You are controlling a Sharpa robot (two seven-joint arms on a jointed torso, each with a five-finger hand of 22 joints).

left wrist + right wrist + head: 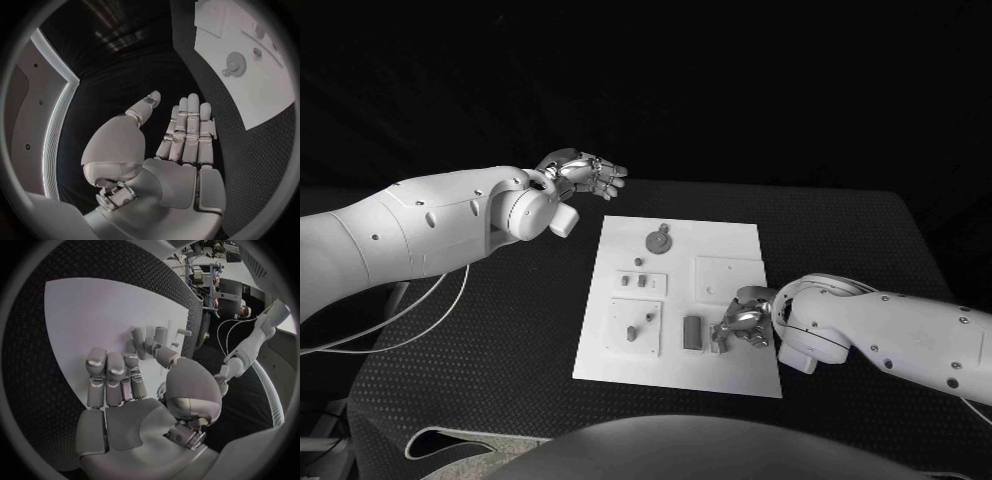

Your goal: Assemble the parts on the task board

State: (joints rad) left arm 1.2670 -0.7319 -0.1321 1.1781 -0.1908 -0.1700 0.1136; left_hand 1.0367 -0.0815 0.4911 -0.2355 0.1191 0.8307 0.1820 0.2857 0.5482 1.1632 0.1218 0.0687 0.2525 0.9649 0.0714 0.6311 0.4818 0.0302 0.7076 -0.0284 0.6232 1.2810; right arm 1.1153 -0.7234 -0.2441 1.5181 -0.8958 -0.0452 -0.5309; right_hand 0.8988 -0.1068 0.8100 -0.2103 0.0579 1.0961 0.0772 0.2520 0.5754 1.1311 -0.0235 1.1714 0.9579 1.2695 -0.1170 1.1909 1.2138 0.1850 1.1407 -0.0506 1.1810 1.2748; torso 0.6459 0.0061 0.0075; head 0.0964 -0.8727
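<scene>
Right wrist view puts the right hand's fingers [115,375] curled and close together over the white task board [94,315], with the thumb bent across beside small upright grey parts [161,335]; whether any part is pinched there I cannot tell. In the head view the right hand [741,326] sits low at the board's near right corner, just beside a dark grey block [692,332] and a lighter part next to it. The risk, as I judge it, is a sideways brush from these fingers: the parts look small and loose, so a sweep could tip one over or push it off its seat, and pressing down near the edge could shift the whole task board on the black table [488,340]. The left hand [583,174] hangs above the table's far edge, beyond the board's far left corner, fingers straight, apart from the thumb, holding nothing.
</scene>
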